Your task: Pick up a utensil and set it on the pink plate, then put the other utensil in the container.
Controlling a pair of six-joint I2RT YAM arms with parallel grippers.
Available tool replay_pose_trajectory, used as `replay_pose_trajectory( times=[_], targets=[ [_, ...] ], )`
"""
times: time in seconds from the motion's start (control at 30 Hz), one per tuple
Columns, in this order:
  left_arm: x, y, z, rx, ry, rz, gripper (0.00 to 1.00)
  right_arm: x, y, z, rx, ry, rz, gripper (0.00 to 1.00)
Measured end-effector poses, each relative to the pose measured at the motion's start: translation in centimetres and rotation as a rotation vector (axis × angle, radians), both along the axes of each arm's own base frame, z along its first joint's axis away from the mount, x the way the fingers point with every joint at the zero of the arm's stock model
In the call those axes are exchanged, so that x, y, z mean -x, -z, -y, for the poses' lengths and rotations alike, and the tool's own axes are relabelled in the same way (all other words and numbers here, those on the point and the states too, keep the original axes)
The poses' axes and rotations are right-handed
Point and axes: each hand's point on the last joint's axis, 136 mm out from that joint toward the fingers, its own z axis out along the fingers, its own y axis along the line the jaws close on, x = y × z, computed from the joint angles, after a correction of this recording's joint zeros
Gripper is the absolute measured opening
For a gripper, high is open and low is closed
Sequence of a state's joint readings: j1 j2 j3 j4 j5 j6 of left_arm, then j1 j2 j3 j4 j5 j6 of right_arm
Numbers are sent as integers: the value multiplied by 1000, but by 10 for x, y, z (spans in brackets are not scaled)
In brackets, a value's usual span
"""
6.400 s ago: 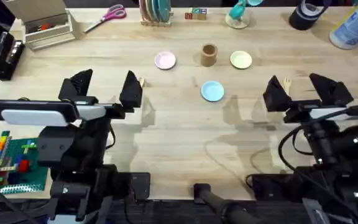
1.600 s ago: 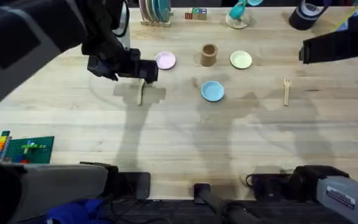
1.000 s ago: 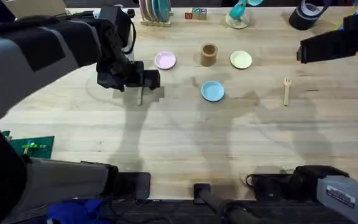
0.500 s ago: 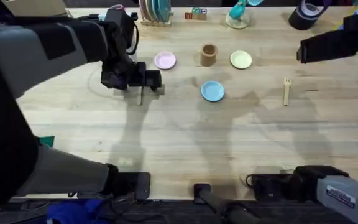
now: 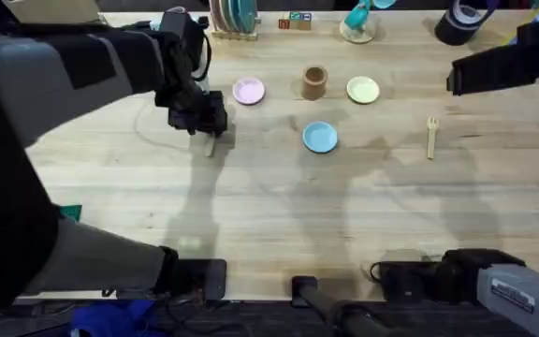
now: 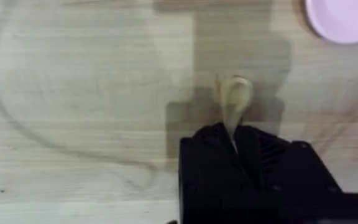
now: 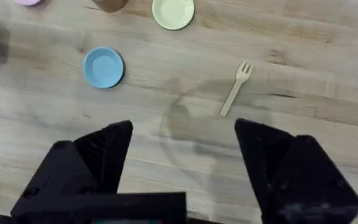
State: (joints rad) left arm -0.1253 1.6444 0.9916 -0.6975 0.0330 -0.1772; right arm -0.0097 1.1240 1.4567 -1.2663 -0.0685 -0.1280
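Both left hand (image 6: 235, 146) fingers clamp wooden utensil (image 6: 234, 99) on table

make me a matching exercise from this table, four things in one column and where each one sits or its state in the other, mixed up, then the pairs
Things:
1. wooden spoon
2. wooden fork
3. tan cup
4. blue plate

Places or states:
A. stands between the pink plate and the yellow-green plate
B. pinched between the fingers of the left gripper
C. lies alone on the right side of the table, untouched
D. lies nearer the arms' bases than the cup, empty

Pairs: 1-B, 2-C, 3-A, 4-D
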Motion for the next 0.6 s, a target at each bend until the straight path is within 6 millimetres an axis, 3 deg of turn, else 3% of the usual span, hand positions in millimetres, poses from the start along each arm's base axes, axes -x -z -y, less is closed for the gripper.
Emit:
replay_pose_trajectory(
  times=[0.5, 0.6],
  targets=[
    [-2, -3, 1, -3, -3, -57, 38, 0, 0, 0, 0, 0, 0, 998],
    [-15, -26, 3, -2, 0, -53, 38, 0, 0, 0, 0, 0, 0, 998]
  ],
)
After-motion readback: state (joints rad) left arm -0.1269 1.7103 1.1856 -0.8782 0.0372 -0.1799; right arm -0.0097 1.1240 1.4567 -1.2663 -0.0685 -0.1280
